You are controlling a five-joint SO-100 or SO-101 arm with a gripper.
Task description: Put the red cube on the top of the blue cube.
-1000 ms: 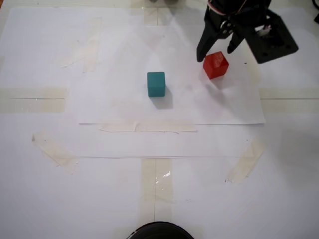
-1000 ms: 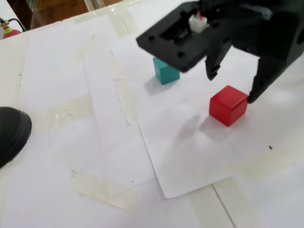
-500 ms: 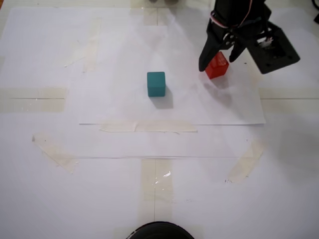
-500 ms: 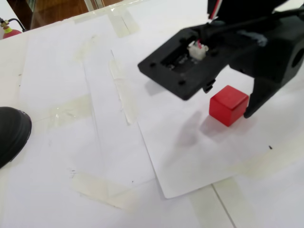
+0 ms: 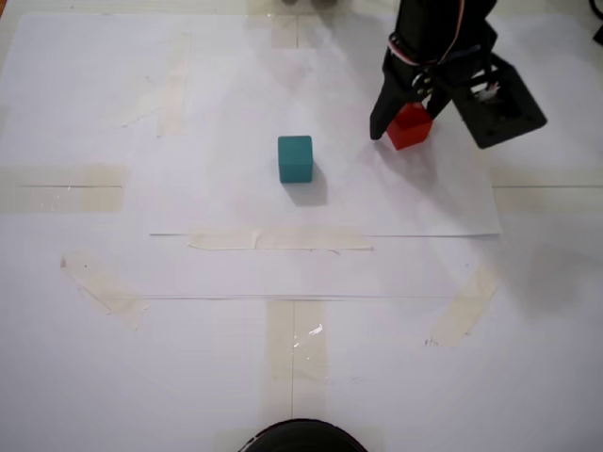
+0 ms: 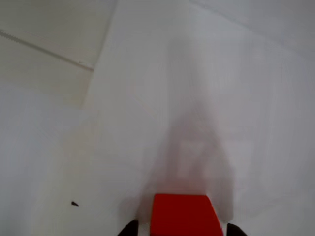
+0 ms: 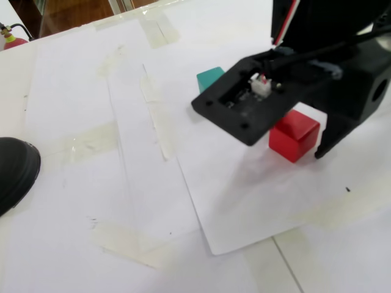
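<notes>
1. Red cube (image 5: 410, 127) sits on the white paper sheet (image 5: 236, 188) on the bench, toward the top right in a fixed view. It rests on the paper, not lifted.
2. Tool (image 5: 407, 121) is down around the red cube, fingers apart, one on each side. In the wrist view the red cube (image 6: 184, 216) sits at the bottom edge with a dark fingertip (image 6: 129, 228) off each lower corner. I can't tell whether either finger touches a face; no sign of clamping yet.
3. Blue cube (image 5: 295, 158) stands alone near the middle of the sheet, well apart from the red one, to its left in that fixed view. In another fixed view only a corner of the blue cube (image 7: 211, 77) shows behind the arm.
4. Step in hand, as I read it: the grasp. To do it well, close squarely on two opposite flat faces, cube centred between the fingers so it doesn't twist or squirt out. Lift straight up before any sideways travel.
5. Surroundings: tape strips (image 5: 278, 241) hold the paper flat; a dark round object (image 5: 300, 437) sits at the bottom edge, far off.
6. Nothing lies between the two cubes. Main risk is carrying too low and knocking the blue cube.
</notes>
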